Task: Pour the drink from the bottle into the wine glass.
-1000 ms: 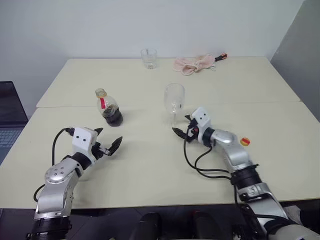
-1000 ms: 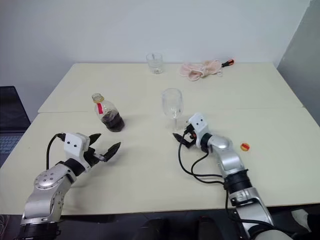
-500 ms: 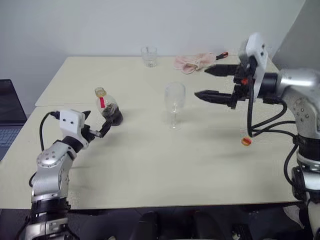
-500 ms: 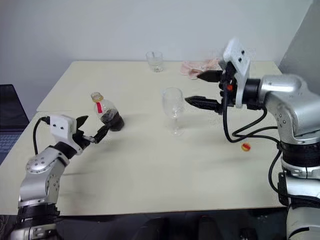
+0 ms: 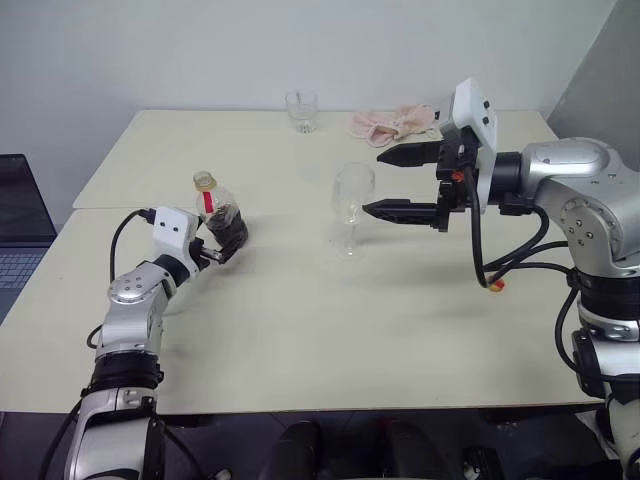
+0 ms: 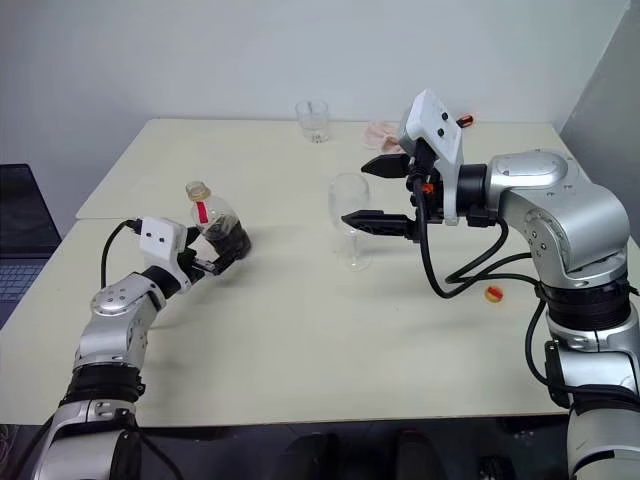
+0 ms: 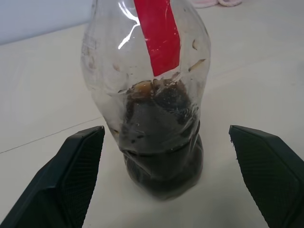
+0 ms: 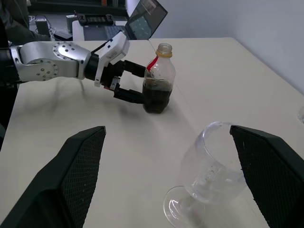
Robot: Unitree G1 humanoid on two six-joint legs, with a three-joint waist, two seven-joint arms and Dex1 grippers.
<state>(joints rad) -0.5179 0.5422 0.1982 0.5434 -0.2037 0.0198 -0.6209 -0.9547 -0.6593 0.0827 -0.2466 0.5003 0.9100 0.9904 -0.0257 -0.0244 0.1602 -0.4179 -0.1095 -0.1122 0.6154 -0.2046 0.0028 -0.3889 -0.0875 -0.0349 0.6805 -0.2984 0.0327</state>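
The left gripper (image 5: 222, 250) is held level at the foot of the bottle (image 5: 222, 218), and its two black fingers (image 7: 71, 180) are spread wide, one on each side of the bottle's lower body. A clear gap is seen between each finger and the plastic, so the bottle is flanked but not clasped. The bottle is stood upright on the table (image 5: 300, 320), and its cap is off, the neck being open at the top. The drink (image 7: 161, 137), dark brown, is seen filling roughly the lower half of the bottle, below a red strip of label.

The right gripper (image 5: 395, 182) is raised above the table, on the far side of the wine glass (image 5: 350, 208) from the bottle, and is pointed sideways toward the glass. Its fingers are parted wide, side by side, and nothing is carried between them. One finger's tip is seen just beside the bowl of the wine glass; whether it touches cannot be told. The wine glass is stood upright and empty, well apart from the bottle.

Beyond the wine glass, near the table's far edge, a short clear tumbler (image 5: 301, 110) and a crumpled pink cloth (image 5: 392, 122) are set. A small yellow-and-red cap (image 6: 491, 293) is lying on the table past the wine glass, away from the bottle, under the right arm.
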